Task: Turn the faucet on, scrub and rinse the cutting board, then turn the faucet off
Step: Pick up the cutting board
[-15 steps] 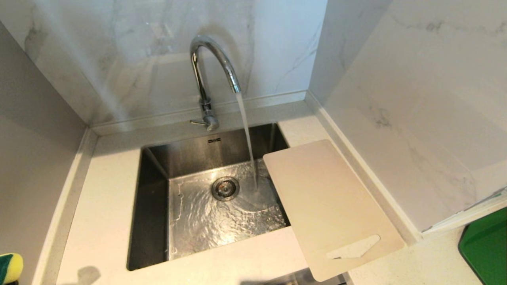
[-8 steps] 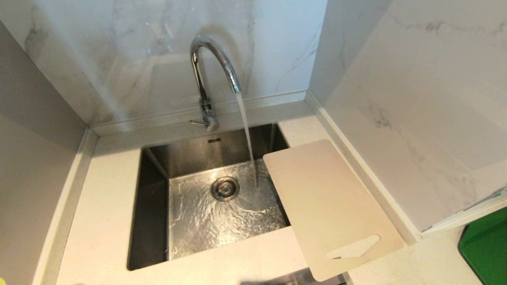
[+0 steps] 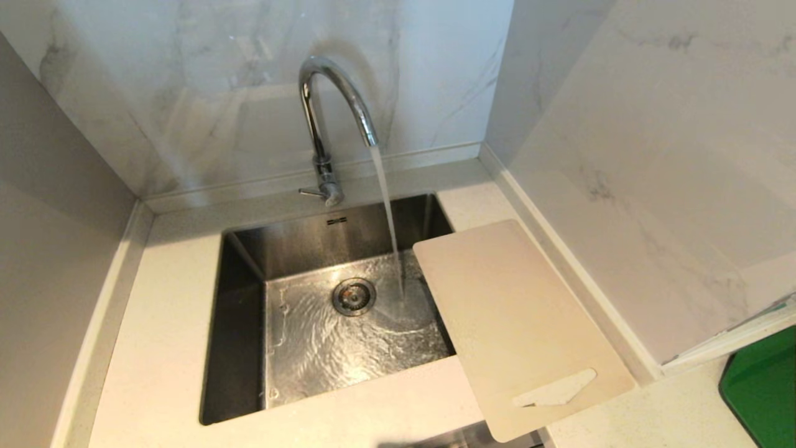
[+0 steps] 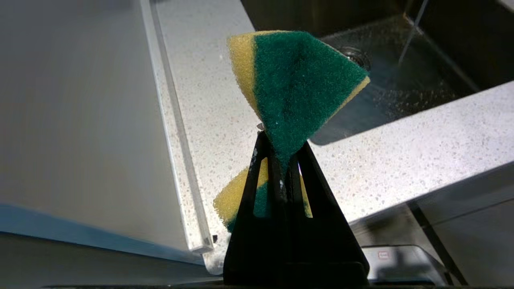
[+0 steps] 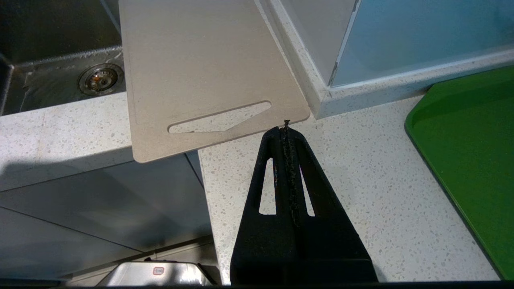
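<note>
White speckled counter rings steel sink, marble walls behind.

Left gripper: jaws pressed together, pinching a green and yellow sponge between the black fingers. Right gripper: jaws closed flat against each other, holding nothing. Neither arm appears in the head view.

Left end effector: black fingers pinched onto a green-and-yellow sponge, held above the speckled desk; wet steel sink beyond.
</note>
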